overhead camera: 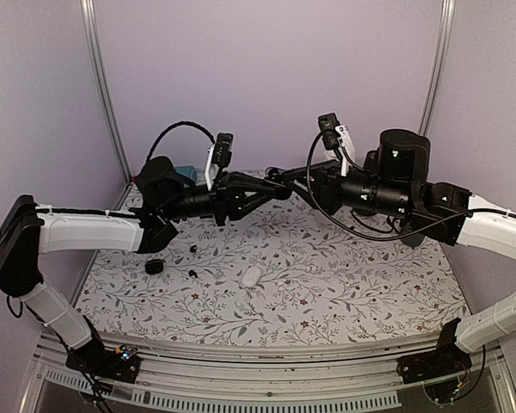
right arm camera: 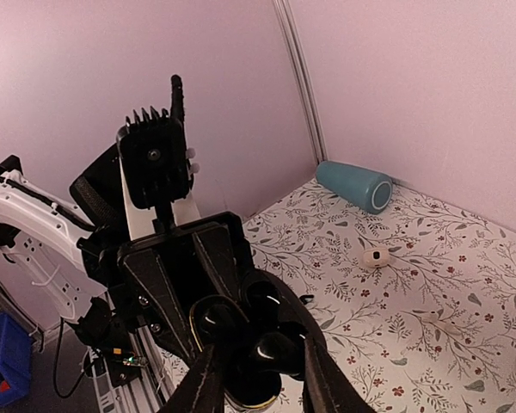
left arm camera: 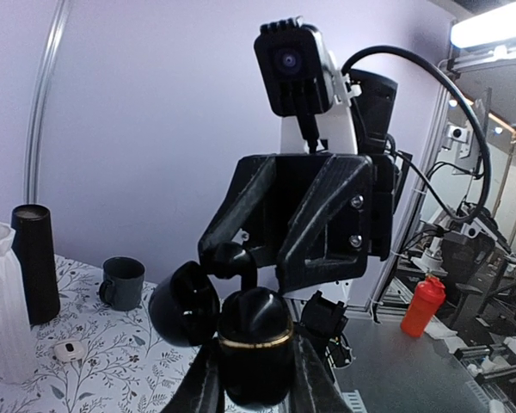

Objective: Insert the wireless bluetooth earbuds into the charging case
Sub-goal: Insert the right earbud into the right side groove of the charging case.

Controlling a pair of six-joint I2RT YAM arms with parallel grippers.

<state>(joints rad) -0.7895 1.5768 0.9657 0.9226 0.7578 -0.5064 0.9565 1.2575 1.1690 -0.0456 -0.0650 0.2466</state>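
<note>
Both arms are up over the floral table, meeting nose to nose in mid-air. The left gripper is clamped on the black charging case. It has a gold rim, its lid is flipped open to one side, and its mouth faces the right gripper. A white pebble case lies on the table below. The right jaws stand partly apart at the case mouth, with a glossy earbud between the tips, in or just over a well. Two black specks near the left arm are likely loose buds.

Step in hand, my read: seating that bud. To do it well, left holds the case dead steady and right backs straight out along its approach line so a pad doesn't drag the bud out. Then check it's flush.

Can't tell:
- whether the pads touch the bud
- whether it's fully seated
- whether the other well is filled

Each gripper's own fingers block the wrist views, and it's too small in the top view.
</note>
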